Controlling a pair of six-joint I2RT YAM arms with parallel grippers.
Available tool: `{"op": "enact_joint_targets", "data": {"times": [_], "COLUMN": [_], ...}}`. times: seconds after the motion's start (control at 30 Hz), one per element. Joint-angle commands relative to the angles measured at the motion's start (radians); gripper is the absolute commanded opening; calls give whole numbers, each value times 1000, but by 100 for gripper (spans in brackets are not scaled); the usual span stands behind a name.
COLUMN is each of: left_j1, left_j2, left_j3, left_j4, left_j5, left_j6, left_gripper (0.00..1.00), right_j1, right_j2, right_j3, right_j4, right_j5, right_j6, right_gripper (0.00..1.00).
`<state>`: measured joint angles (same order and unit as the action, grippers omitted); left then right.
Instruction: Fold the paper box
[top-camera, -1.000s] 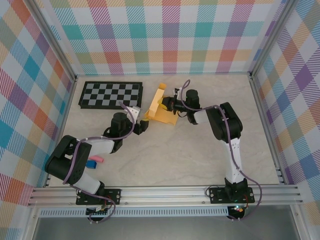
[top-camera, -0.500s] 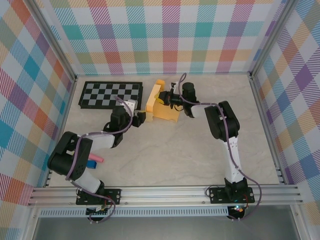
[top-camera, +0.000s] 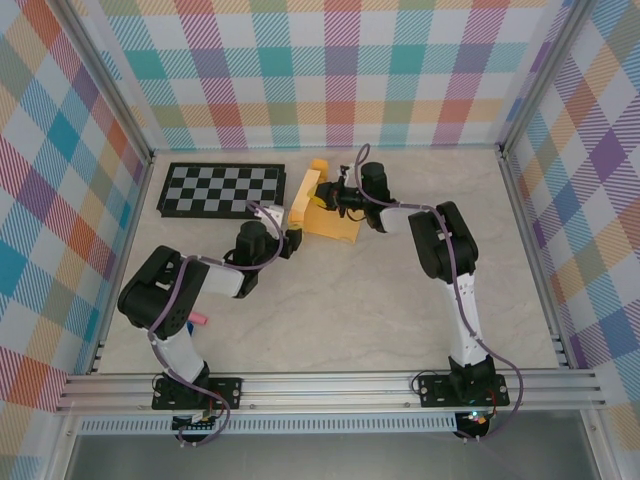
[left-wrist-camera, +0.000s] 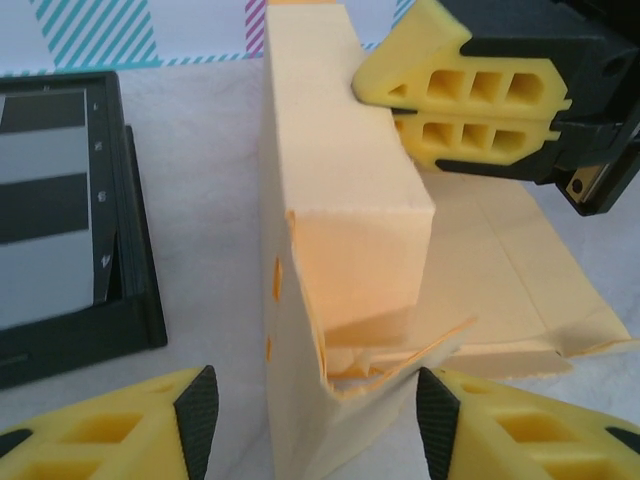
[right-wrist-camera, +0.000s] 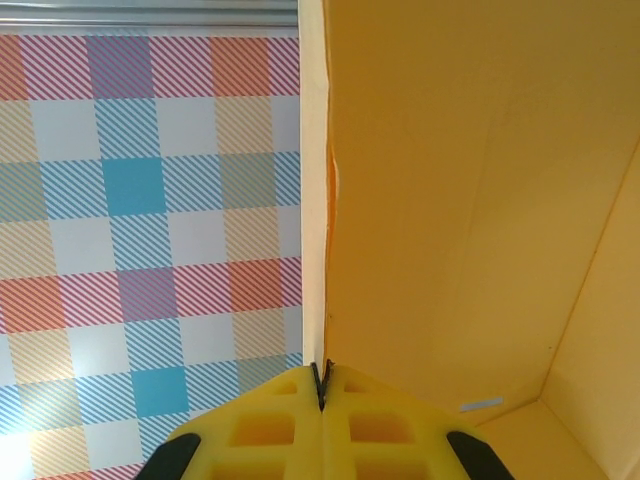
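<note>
Plaid walls (top-camera: 340, 70) are enclosing a marbled table (top-camera: 350, 300). Left gripper (left-wrist-camera: 315, 410) is reaching low, fingers wide either side of the box (left-wrist-camera: 340, 250); right gripper (right-wrist-camera: 322, 390) is pinching its wall.

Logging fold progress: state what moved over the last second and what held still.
The left gripper, open, edged right up to the paper box as its arm swung in from the left. The right gripper, clamped on the box's raised wall, drew the box slightly toward the back wall. The checkerboard stayed put.
</note>
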<state>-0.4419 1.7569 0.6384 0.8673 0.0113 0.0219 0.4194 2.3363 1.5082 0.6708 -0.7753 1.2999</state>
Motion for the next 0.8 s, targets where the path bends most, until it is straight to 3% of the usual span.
{"op": "enact_joint_targets", "data": {"times": [0.0,0.1,0.37,0.57,0.77], "left_j1": [-10,-21,-63,-92,-116], "left_j2": [41,61,76,87,108], "left_j3": [46,73,100,123,178], "left_j4": [41,32,12,-11,-76], "left_j5": [5,68,32,-66,-172], "left_j6": [29,54,104,89,63], "left_gripper": [52,49,42,36,38], "right_j1": [12,15,33,43,44], "right_j2": [-11,-39,-69,-94,-130], "right_j3": [11,2,-22,-83,-155], "right_j4": [-33,-87,-104,-59,-13], "right_j5": [8,19,50,90,123], "right_j6": [-7,-8,-23,-9,-7], "right_gripper": [0,0,0,0,0]}}
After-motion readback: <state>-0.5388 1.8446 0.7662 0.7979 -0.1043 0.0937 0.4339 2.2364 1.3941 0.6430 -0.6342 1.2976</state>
